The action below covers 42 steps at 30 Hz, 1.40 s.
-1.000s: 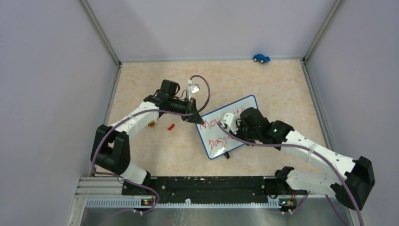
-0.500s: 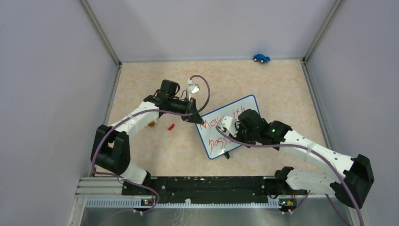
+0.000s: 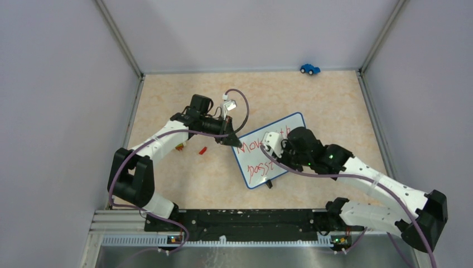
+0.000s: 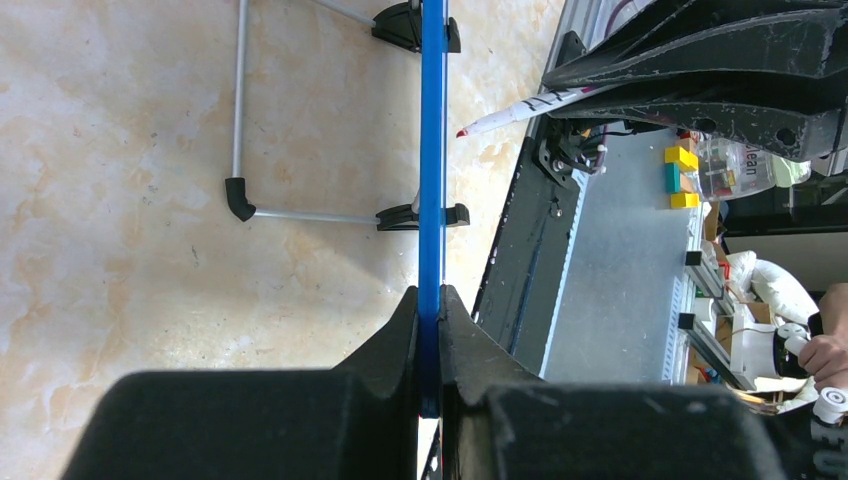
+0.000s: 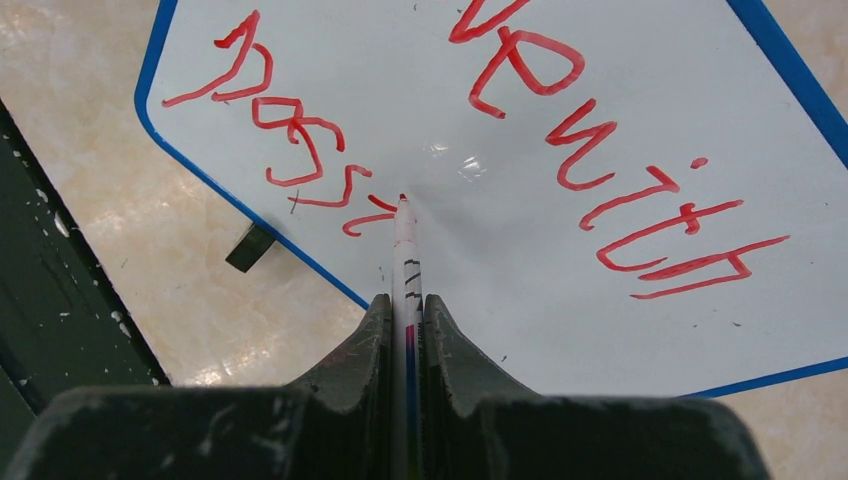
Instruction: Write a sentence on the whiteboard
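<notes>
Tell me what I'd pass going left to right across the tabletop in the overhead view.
Small yellow-and-red piece, red cap-like piece, left gripper, the whiteboard it clamps by the edge, blue toy car. The right gripper and its marker overlap the whiteboard, so they're left out.

wearing white shells along the links of the left arm (image 3: 162, 139) and the right arm (image 3: 385, 187), with bulky black housings swelling at every joint. trailing a thin purple cable (image 3: 247, 114) in loops beside each arm, and glowing with a small green light (image 3: 333, 157) on the right one's black forearm block. showing matte black fingers (image 4: 395, 340) on the left gripper (image 4: 430, 295) and the right gripper (image 5: 406, 300), tapering to blunt wedges and carrying pale flecks and scuffs.
</notes>
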Each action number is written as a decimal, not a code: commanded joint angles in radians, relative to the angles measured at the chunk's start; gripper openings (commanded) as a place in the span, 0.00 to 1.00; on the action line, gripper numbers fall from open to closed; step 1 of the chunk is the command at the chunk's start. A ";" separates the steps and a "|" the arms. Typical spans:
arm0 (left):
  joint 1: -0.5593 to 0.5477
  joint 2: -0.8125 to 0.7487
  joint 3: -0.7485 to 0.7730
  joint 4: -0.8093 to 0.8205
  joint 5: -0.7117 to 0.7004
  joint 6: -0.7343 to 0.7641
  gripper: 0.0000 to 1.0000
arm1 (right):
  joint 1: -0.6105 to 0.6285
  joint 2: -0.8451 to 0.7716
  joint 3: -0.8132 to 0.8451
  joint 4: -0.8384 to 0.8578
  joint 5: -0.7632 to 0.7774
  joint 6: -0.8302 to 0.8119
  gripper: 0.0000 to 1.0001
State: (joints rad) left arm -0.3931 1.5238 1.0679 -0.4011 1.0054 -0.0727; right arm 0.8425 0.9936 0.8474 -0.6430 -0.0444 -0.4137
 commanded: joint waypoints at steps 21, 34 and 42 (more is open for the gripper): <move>0.013 0.002 -0.001 0.024 -0.044 0.018 0.00 | -0.036 -0.048 -0.012 -0.009 0.005 0.018 0.00; 0.013 0.003 -0.005 0.027 -0.043 0.018 0.00 | -0.044 -0.024 -0.013 -0.029 0.006 -0.014 0.00; 0.013 0.012 0.001 0.030 -0.038 0.012 0.00 | -0.044 0.013 -0.006 -0.025 -0.003 -0.016 0.00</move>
State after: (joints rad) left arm -0.3920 1.5242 1.0679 -0.4004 1.0054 -0.0727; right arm 0.8082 0.9943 0.8310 -0.6796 -0.0360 -0.4198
